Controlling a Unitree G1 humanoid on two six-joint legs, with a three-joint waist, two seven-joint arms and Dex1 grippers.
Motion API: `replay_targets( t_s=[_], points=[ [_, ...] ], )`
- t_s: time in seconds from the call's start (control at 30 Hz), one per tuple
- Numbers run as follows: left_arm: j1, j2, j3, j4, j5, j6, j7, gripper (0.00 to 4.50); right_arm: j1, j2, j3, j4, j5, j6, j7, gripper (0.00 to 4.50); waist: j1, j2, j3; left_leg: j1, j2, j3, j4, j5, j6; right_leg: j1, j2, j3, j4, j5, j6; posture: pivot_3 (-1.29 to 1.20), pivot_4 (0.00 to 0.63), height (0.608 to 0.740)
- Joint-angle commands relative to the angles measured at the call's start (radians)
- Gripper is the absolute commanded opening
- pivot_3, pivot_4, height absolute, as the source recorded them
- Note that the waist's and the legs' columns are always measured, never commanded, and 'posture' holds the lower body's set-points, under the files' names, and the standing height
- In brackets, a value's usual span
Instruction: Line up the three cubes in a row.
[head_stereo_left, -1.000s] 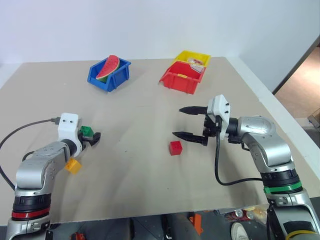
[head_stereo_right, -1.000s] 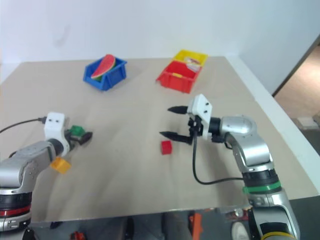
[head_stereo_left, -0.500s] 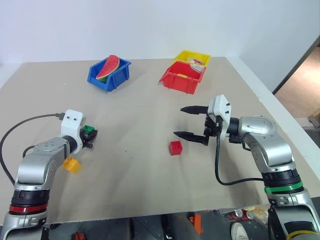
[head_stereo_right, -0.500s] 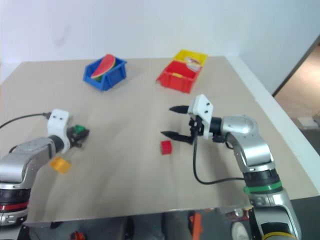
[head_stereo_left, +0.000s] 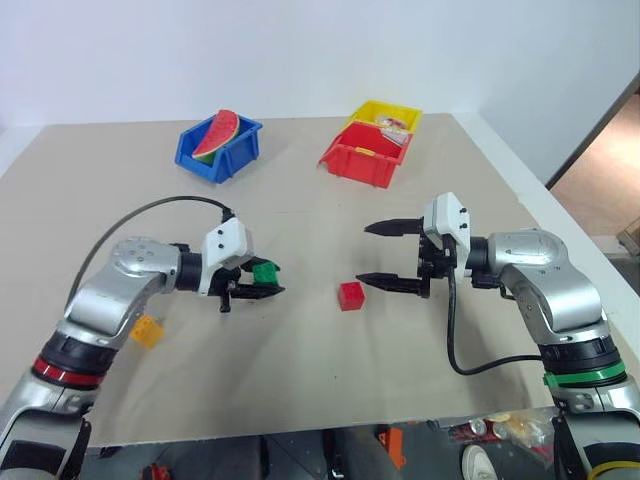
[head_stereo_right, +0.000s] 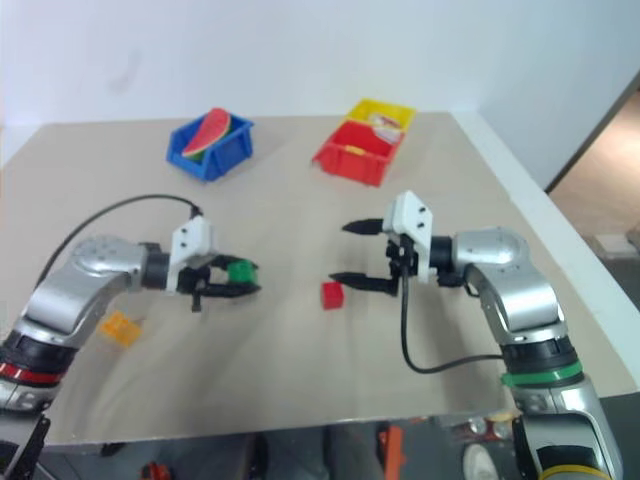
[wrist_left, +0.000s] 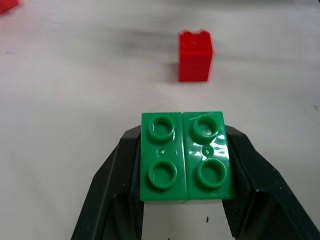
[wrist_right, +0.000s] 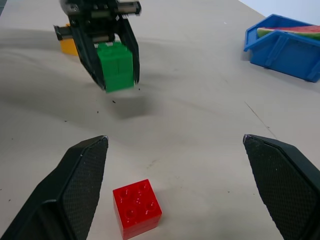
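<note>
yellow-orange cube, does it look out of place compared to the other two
Somewhat. The yellow-orange cube lies far out on the table's left, beside the left arm, while the left pincer holds the green cube off the table near the red cube. No row yet.

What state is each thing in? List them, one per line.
Green cube: held in the left gripper, off the table.
Red cube: loose on the table, upright.
Yellow cube: loose on the table, apart from the others.
Left gripper: shut on the green cube.
Right gripper: open, nothing between its fingers.
Blue bin: holds a watermelon slice.
Red bin: upright, against the yellow bin.
</note>
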Motion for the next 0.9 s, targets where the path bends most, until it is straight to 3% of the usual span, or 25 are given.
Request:
replay_targets(
  t_s=[0.03, 0.4, 0.9],
  points=[
    [-0.053, -0.046, -0.024, 0.094, 0.018, -0.058, -0.062, 1.82, 0.011, -0.016, -0.018, -0.043, -0.001, -0.016, -0.006, 4.50, 0.000, 0.000, 0.000, 0.000, 0.000, 0.000, 0.000, 0.000, 0.000, 0.000, 0.000, 0.000, 0.000, 0.000, 0.000, 0.00, 0.150, 0.740],
    [-0.055, -0.155, -0.059, 0.136, 0.083, -0.119, -0.068, 1.82, 0.064, -0.032, -0.034, -0.078, 0.011, 0.004, -0.036, 4.50, 0.000, 0.000, 0.000, -0.002, -0.001, 0.000, 0.000, -0.001, 0.001, -0.001, -0.001, 0.001, 0.000, -0.001, 0.001, 0.00, 0.150, 0.740],
    [-0.026, -0.187, -0.081, 0.121, 0.126, -0.123, -0.061, 1.82, 0.082, -0.040, -0.035, -0.076, 0.006, 0.002, -0.052, 4.50, 0.000, 0.000, 0.000, -0.001, -0.001, 0.000, 0.001, -0.001, 0.001, -0.001, -0.001, 0.001, 0.000, -0.001, 0.001, 0.00, 0.150, 0.740]
  ],
)
